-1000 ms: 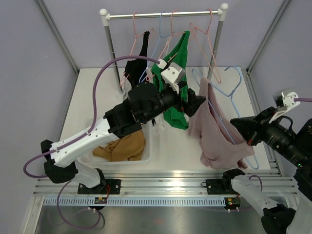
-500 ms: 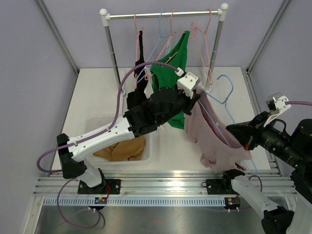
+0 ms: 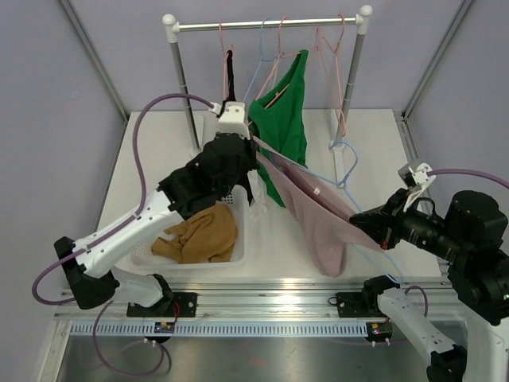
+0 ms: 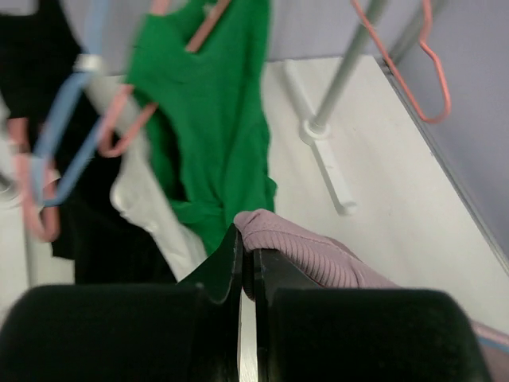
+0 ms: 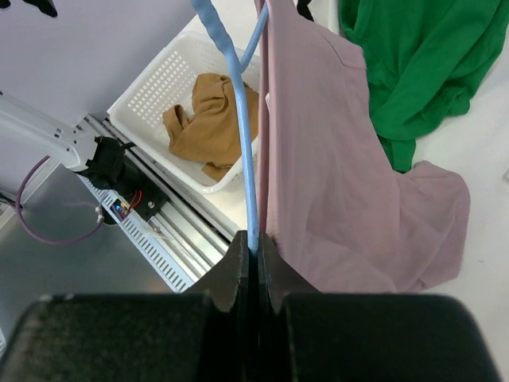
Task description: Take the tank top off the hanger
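Far left: white basket (image 3: 191, 266) w/ a tan garment (image 3: 199, 237) in it, prob. the drop spot for clothes once they're off. Just right of it, higher up, the left gripper (image 3: 250, 143) is clenched on an edge of the pink tank top (image 3: 314, 211). Wrist view shows a ribbed pink hem pinched btwn the closed fingers (image 4: 227, 270). It's pulled down & leftward, I'd judge so the cloth slides along the hanger rather than just lifting. Behind, on the rack (image 3: 262, 25), a black garment (image 3: 231, 76) & a green top (image 3: 288, 119) hang. The tank top is in mid-air over the table, btwn the two arms. It's pulled into a taut slanting band from upper left to lower right, w/ the loose rest drooping below. Soft, ribbed, dusty pink, & partly on the blue hanger (image 3: 322, 179), whose wire runs alongside the cloth. At the low end the right gripper (image 3: 362, 225) is squeezed tight on the hanger wire, an anchor for the left's pull. Removal looks underway, not finished.
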